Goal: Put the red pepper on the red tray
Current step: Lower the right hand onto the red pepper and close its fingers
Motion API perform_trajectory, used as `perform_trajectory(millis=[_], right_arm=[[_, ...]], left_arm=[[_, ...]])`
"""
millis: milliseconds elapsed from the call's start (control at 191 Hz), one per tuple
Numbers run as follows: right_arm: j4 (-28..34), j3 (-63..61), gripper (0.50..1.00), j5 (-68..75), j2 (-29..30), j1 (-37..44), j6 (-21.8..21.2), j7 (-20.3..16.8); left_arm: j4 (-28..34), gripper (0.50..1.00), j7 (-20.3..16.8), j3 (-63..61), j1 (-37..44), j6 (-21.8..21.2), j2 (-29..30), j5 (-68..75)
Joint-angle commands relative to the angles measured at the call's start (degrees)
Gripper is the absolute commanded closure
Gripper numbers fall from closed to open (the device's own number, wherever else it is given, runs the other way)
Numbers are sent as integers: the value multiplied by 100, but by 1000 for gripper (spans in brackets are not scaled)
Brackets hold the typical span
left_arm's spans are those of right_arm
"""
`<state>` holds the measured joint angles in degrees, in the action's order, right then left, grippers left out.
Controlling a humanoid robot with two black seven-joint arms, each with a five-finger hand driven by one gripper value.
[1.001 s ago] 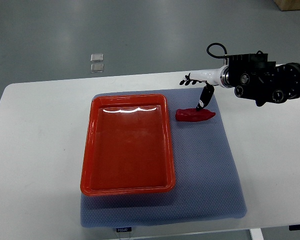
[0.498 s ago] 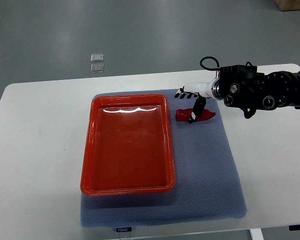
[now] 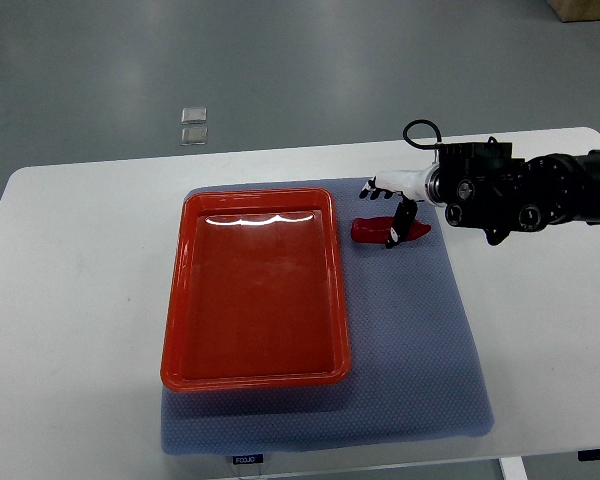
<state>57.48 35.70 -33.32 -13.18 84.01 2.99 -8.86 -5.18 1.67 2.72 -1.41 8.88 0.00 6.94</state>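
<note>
White worktop (image 3: 80, 260) carries a blue-grey mat (image 3: 420, 340). Over it, the right robot hand (image 3: 390, 205) hangs with fingers spread wide, touching the glossy red pepper (image 3: 375, 230) lying directly beneath. Grasping seems underway; next, close, lift and carry leftward to the shallow red plastic tray (image 3: 255, 290).

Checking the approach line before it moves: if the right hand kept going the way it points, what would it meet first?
Probably the red pepper: the right hand reaches left and down right over it. Contact is unclear.
</note>
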Motion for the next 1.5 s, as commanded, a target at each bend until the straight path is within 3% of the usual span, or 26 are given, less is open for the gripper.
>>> perform_trajectory(millis=[0, 126, 472, 713, 886, 996, 1300, 1494], right_arm=[[-9, 7, 650, -139, 52, -8, 0, -2], [-18, 7, 697, -288, 61, -78, -9, 7], [-71, 7, 707, -570, 105, -148, 0, 7], [-132, 7, 775, -605, 96, -201, -44, 25], [-132, -2, 789, -869, 105, -289, -53, 33], [-141, -11, 822, -895, 96, -280, -62, 33], [-167, -11, 1000, -904, 87, -245, -106, 51], [-176, -28, 1000, -895, 70, -184, -141, 68]], left_arm=[[0, 500, 0, 0, 0, 0, 0, 0], [0, 500, 0, 0, 0, 0, 0, 0], [0, 500, 0, 0, 0, 0, 0, 0], [0, 500, 0, 0, 0, 0, 0, 0], [0, 500, 0, 0, 0, 0, 0, 0], [0, 500, 0, 0, 0, 0, 0, 0], [0, 500, 0, 0, 0, 0, 0, 0], [0, 500, 0, 0, 0, 0, 0, 9]])
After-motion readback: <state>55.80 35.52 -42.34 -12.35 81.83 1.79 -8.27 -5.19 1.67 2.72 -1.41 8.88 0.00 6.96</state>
